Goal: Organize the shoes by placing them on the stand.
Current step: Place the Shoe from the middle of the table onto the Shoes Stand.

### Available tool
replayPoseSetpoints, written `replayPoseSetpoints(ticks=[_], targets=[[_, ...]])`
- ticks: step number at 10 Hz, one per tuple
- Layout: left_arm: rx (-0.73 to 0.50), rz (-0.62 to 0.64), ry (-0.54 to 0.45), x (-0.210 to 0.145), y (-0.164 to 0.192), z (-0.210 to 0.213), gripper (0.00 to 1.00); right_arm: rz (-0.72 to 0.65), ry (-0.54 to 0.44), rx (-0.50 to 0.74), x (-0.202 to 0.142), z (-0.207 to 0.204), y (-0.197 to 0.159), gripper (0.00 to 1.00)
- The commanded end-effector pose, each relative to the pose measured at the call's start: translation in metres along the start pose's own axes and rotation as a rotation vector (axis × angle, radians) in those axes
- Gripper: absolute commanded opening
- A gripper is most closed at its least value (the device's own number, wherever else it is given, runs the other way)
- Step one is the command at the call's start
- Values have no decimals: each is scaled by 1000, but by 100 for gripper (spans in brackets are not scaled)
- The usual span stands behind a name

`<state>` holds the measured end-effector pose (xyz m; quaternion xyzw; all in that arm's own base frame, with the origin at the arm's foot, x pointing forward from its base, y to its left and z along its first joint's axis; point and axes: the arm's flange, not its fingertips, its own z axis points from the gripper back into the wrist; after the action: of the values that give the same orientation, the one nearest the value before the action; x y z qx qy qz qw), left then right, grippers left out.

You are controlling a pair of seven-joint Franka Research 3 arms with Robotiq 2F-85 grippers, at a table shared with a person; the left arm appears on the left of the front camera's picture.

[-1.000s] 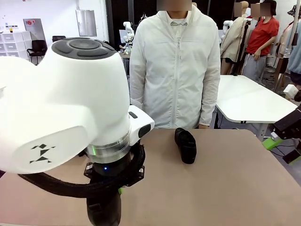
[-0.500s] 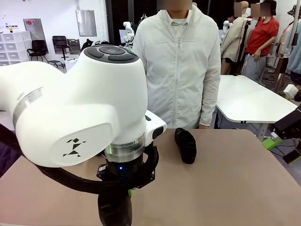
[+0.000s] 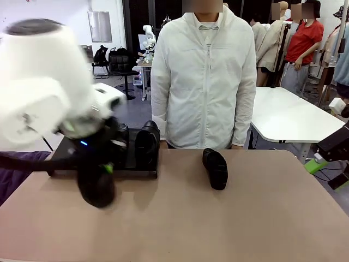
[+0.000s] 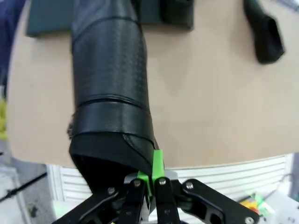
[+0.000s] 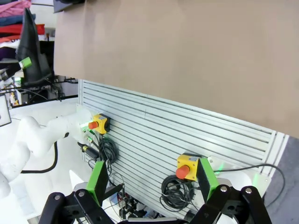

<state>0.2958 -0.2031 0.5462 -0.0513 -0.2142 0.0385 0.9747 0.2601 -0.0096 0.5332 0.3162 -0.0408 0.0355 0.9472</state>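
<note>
My left gripper is shut on the heel rim of a black shoe. In the front view this shoe hangs toe-down over the table's left side, just in front of the stand. On the low black stand sits another shoe, and a dark shape beside it is partly hidden by my arm. A third shoe lies on the tan table near the person, also seen from the left wrist. My right gripper is open and holds nothing, off the table's side.
A person in a white jacket stands at the far edge, hands down. The right wrist view looks along the table edge at a slatted metal panel with two emergency-stop boxes and cables. A white table stands behind right.
My left arm has swung away from the camera to the left and farther in, carrying the shoe toward the stand, which now shows. The shoe near the person has not moved.
</note>
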Motion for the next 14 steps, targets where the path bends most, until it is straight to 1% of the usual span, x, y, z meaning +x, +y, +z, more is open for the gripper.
replayPoseSetpoints(ticks=[1,2,3,4,5,6,9,10,11,12,13,14], targets=[[-19,-125,82,31,48,-27,0,-13,1,10,1,3,3,100],[53,-183,124,36,77,-39,0,-13,1,10,1,3,3,100],[26,-193,193,43,113,-45,0,-13,1,10,1,3,3,100],[46,-128,183,51,140,-44,0,-13,1,10,1,3,3,100],[25,80,110,59,160,-30,0,-13,1,10,1,3,3,100],[22,-143,193,45,128,-56,0,-13,1,10,1,3,3,100],[22,-143,193,45,128,-56,0,-13,1,10,1,3,3,100],[35,-125,201,46,135,-57,0,-13,1,10,1,3,3,100],[23,-78,287,87,147,-71,0,-13,1,10,1,3,3,100],[13,-47,257,135,154,-84,0,-13,1,10,1,3,3,100],[38,-74,258,176,155,-101,0,-13,1,10,1,3,3,100],[43,-107,235,205,153,-116,0,-13,1,10,1,3,3,100]])
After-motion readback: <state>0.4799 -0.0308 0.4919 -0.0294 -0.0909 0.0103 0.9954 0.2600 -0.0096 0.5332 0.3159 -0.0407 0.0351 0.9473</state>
